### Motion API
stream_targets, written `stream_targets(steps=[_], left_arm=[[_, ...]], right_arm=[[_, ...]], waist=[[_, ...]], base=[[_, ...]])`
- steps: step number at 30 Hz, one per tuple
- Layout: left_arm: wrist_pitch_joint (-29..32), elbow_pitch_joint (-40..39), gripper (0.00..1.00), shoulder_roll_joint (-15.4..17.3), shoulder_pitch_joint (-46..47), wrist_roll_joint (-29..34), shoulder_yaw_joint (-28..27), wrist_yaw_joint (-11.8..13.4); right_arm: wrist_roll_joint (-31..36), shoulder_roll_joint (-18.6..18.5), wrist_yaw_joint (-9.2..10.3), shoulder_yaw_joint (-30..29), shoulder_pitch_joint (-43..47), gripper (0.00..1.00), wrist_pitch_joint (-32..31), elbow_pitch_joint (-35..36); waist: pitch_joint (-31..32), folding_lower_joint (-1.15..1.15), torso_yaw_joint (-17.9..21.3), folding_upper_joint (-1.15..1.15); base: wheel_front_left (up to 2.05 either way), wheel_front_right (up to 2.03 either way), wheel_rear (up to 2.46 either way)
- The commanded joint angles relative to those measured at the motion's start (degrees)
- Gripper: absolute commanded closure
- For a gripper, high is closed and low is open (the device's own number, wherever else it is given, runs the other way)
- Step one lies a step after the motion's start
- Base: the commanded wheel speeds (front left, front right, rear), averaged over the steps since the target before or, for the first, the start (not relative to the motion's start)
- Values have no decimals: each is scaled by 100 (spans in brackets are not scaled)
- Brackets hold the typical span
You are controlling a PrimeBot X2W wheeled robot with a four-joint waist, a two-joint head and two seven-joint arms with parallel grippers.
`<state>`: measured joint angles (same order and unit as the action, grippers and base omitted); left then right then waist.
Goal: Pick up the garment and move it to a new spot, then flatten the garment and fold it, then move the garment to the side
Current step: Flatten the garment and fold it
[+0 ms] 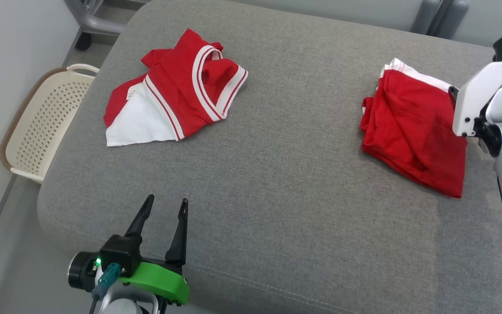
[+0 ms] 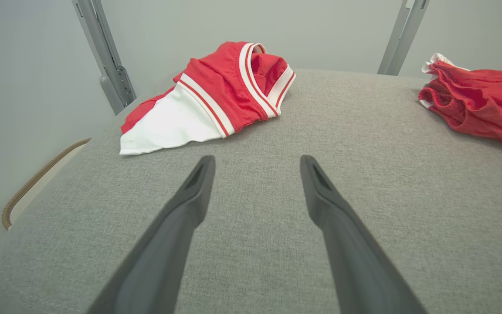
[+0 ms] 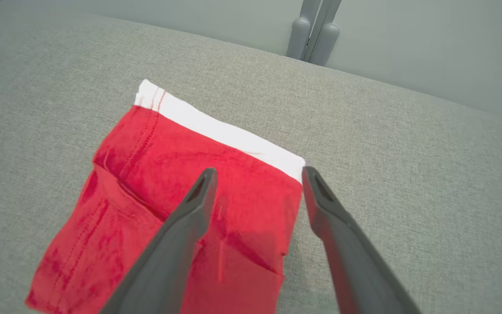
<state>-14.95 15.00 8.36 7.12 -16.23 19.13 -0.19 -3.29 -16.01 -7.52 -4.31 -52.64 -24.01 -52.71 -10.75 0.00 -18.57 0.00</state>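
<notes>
Garment [image 1: 412, 131], folded, lay on the right of the cushion [image 1: 277, 196], its long axis running near to far, directly beneath your right gripper [image 3: 258, 172], jaws wide and empty; your left gripper [image 1: 167, 199], likewise wide, stood well apart.

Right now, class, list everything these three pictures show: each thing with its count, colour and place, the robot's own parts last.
crumpled stripe-trimmed garment: one, red and white, far left of the cushion
folded cloth garment: one, red with a white edge, right side of the cushion
upholstered fabric cushion: one, grey, under both garments
perforated plastic basket: one, cream with a brown rim, floor left of the cushion
rounded metal posts: two, grey, behind the cushion
left gripper: one, dark fingers, open, near edge
right gripper: one, dark fingers, open, over the folded garment
</notes>
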Motion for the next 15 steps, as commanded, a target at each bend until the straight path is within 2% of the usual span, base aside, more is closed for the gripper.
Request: stream_targets(steps=[1, 2, 3, 15], left_arm=[[-17, -18, 0, 36, 61, -39, -16, 19], [-19, -17, 0, 40, 73, -32, -16, 19], [-18, -18, 0, 44, 86, -36, -18, 25], [2, 46, 0, 89, 151, -16, 84, 6]], right_arm=[[-40, -45, 6, 6, 79, 49, 52, 16], [-73, -77, 6, 17, 150, 65, 97, 19], [-113, -84, 6, 31, 217, 100, 117, 5], [-417, 164, 6, 249, 671, 100, 340, -201]], waist=[[1, 0, 89, 0], [-13, 0, 107, 0], [-30, 0, 126, 0], [-82, 0, 91, 0]], base=[[0, 0, 0], [0, 0, 0], [0, 0, 0], [0, 0, 0]])
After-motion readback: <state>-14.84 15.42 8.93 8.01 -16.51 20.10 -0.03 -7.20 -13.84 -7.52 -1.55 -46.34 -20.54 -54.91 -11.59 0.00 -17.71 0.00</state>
